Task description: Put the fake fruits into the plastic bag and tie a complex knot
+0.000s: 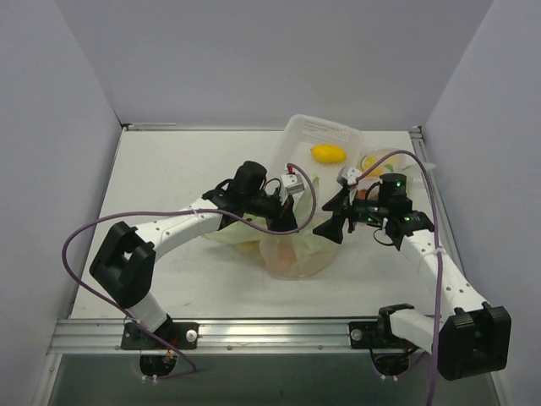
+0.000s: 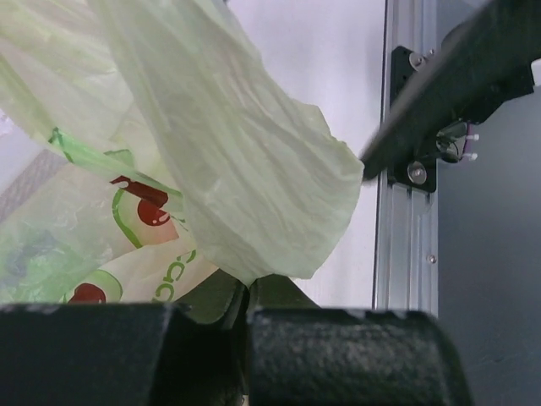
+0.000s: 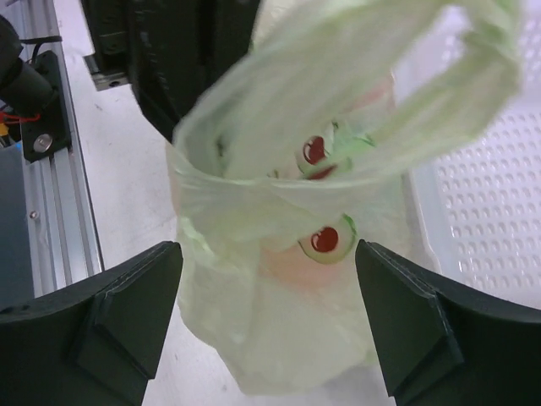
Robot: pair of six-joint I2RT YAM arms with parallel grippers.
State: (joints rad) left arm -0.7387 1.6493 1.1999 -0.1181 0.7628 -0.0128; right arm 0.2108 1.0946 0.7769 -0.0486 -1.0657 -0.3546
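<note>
while the left gripper (image 2: 245,309) clamps on a fold of the pale green, avocado-printed plastic bag (image 1: 292,249) at mid-table, the right gripper (image 3: 270,321) gapes empty, the bag's upright neck just ahead, centred between its fingers (image 3: 110,313)

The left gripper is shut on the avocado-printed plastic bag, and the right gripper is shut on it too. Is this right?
Not quite. The right gripper is open: the right wrist view shows its fingers apart, either side of the plastic bag. The left gripper is indeed shut on it.
</note>
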